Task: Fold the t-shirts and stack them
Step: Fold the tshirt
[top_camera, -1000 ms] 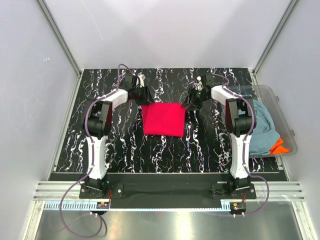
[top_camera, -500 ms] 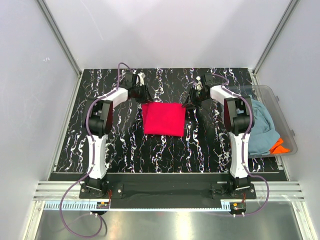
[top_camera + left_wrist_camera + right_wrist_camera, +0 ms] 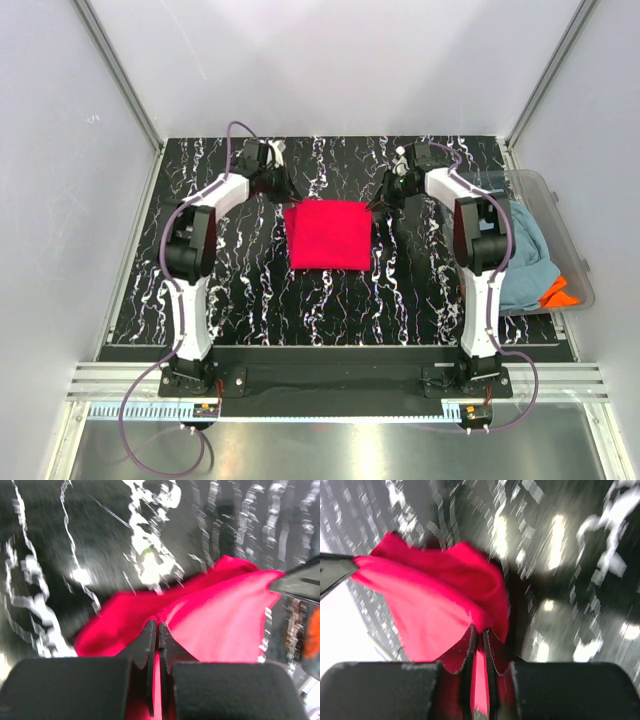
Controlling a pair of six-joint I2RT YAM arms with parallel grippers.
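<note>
A folded crimson red t-shirt [image 3: 329, 234] lies in the middle of the black marbled table. My left gripper [image 3: 285, 196] is shut on its far left corner, which shows as red cloth [image 3: 220, 620] pinched between the jaws in the left wrist view. My right gripper [image 3: 377, 201] is shut on its far right corner; the red cloth [image 3: 430, 605] also shows in the right wrist view, lifted off the table. A grey-blue t-shirt [image 3: 520, 250] and an orange t-shirt [image 3: 558, 293] lie in the clear tub at the right.
The clear plastic tub [image 3: 575, 240] stands over the table's right edge beside the right arm. White walls with metal posts close in the back and sides. The black marbled table [image 3: 250, 290] shows around the shirt.
Both grippers have moved a little toward the far edge, pulling the shirt's far corners with them. The shirt's far edge now sits slightly further back.
</note>
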